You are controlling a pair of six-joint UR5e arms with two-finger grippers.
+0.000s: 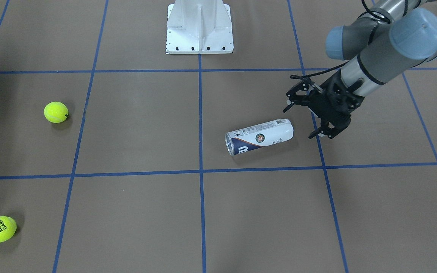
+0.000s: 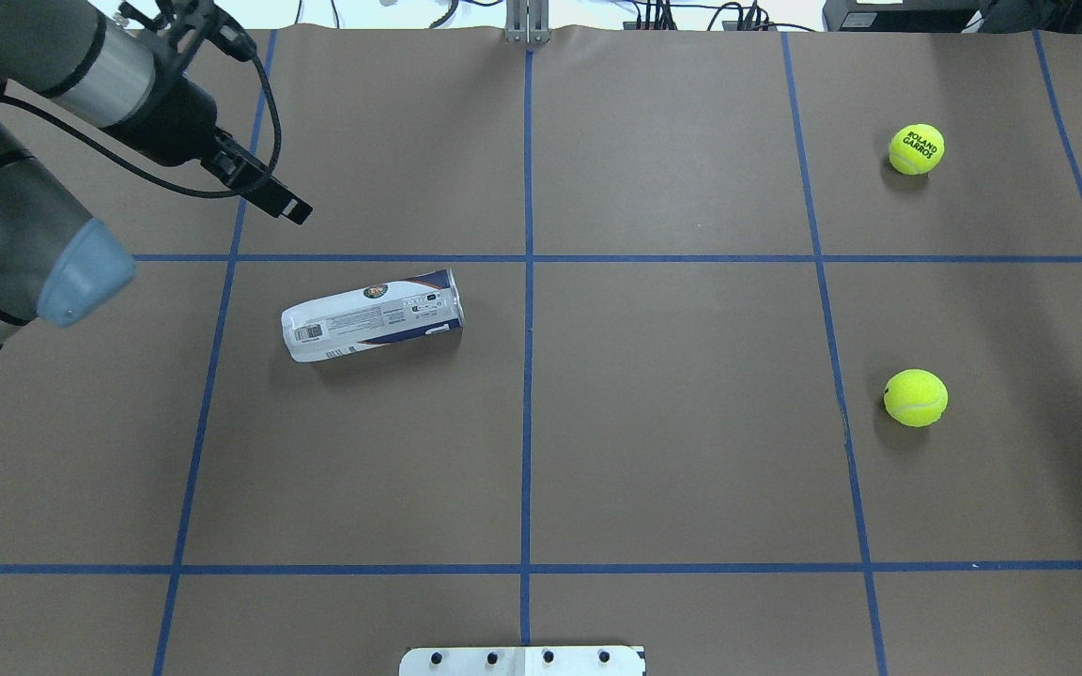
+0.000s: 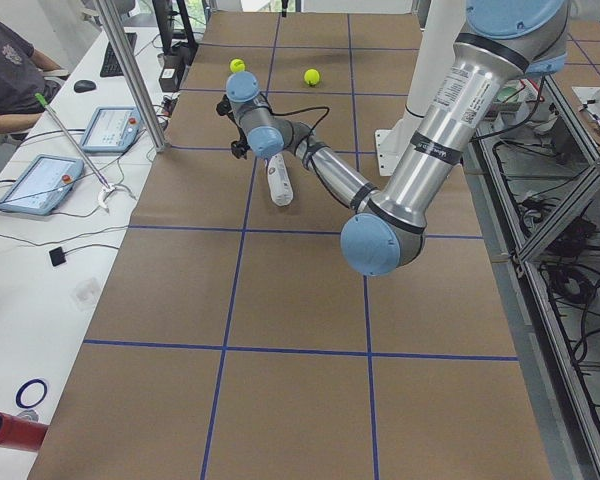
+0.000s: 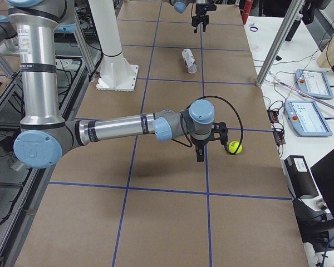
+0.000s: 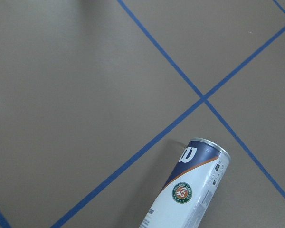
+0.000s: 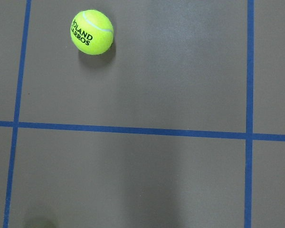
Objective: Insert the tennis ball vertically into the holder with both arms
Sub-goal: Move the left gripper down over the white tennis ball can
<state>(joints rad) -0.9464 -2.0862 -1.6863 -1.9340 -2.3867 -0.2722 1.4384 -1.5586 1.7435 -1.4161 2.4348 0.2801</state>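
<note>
The holder [image 1: 259, 137] lies on its side on the brown table, its silver-rimmed open end turned away from my left arm. My left gripper [image 1: 297, 123] hovers open just past the holder's closed end, with nothing between its fingers. The left wrist view shows the holder [image 5: 190, 194] at the bottom edge. Two yellow tennis balls rest far off on the other half: a printed one [image 2: 917, 148] and a plain one [image 2: 916, 397]. My right gripper [image 4: 210, 146] hangs beside the printed ball [image 4: 234, 147]. It shows in the exterior right view and is open.
The white base pedestal [image 1: 199, 26] stands at the robot's edge of the table. Blue tape lines [image 2: 527, 282] divide the table into squares. Off the operators' side stand a metal pole [image 3: 130, 70] and control tablets [image 3: 40, 185], with a seated person [image 3: 5, 70] behind.
</note>
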